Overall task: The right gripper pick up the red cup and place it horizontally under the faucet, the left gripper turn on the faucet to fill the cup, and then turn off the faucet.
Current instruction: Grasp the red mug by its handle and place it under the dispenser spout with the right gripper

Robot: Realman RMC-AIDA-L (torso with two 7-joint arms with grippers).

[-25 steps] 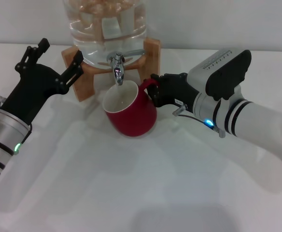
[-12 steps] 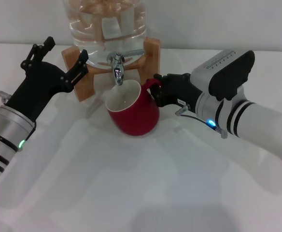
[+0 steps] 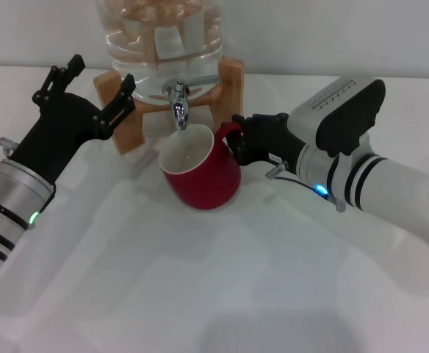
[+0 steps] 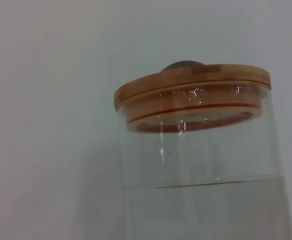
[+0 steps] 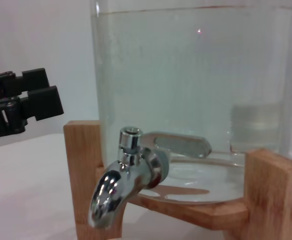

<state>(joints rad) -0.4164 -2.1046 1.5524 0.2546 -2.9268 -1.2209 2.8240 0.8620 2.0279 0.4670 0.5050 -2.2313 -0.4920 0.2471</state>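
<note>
Squat dark-red ceramic cup point(image 3: 200, 171) held by handle in black right claw point(image 3: 238, 140), now settled beneath chrome lever faucet point(image 3: 178, 103); black left claw point(image 3: 93, 92), prongs spread wide, still beside wooden stand point(image 3: 126, 110); lever turn next.

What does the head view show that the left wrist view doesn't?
Only the head view shows the red cup under the faucet, the right gripper at its handle, the open left gripper beside the wooden stand. Only the left wrist view shows the wooden lid. Both show the water jar.
</note>
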